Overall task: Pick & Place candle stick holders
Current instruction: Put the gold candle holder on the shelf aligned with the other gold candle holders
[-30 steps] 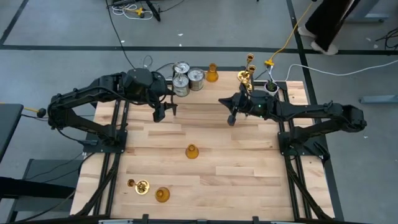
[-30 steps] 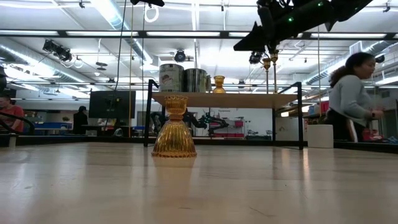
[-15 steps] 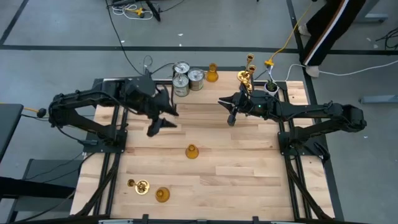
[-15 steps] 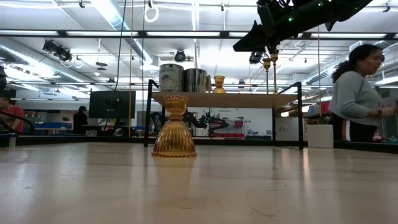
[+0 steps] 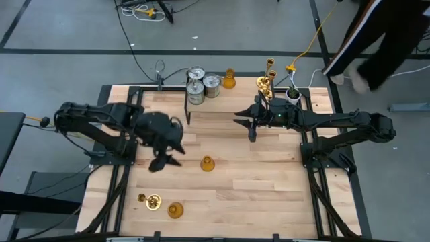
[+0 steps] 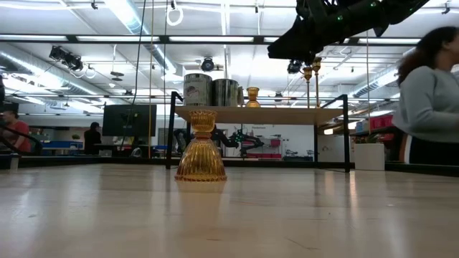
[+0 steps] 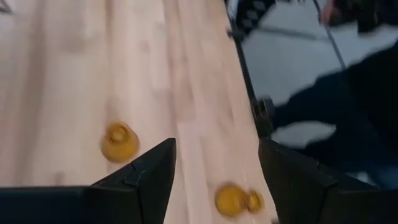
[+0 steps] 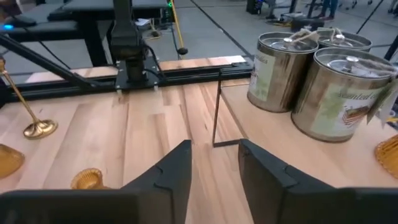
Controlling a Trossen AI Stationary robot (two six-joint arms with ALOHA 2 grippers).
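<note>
On a raised shelf (image 6: 258, 113) at the table's far side stand three silvery cylinders (image 5: 203, 86), an amber holder (image 5: 229, 79) and brass holders (image 5: 267, 75). One amber holder (image 5: 207, 163) stands upright on its wide end at the table's middle. Near the front left, a brass holder (image 5: 149, 199) stands upright beside another amber one (image 5: 175, 210). My left gripper (image 5: 164, 160) hangs open above the table, left of the middle amber holder (image 7: 119, 142). My right gripper (image 5: 247, 128) stands open in front of the shelf, holding nothing.
A small white pot with a green plant (image 5: 293, 94) stands at the shelf's right end. The shelf's black legs (image 8: 216, 106) stand on the table ahead of my right gripper (image 8: 214, 146). A person (image 6: 430, 93) walks past beyond the table's right side.
My left gripper has swung from the shelf's left front toward the table's near edge and turned toward the middle amber holder, staying open. My right gripper has kept its place and opened its fingers. The person beyond the table has moved to the right.
</note>
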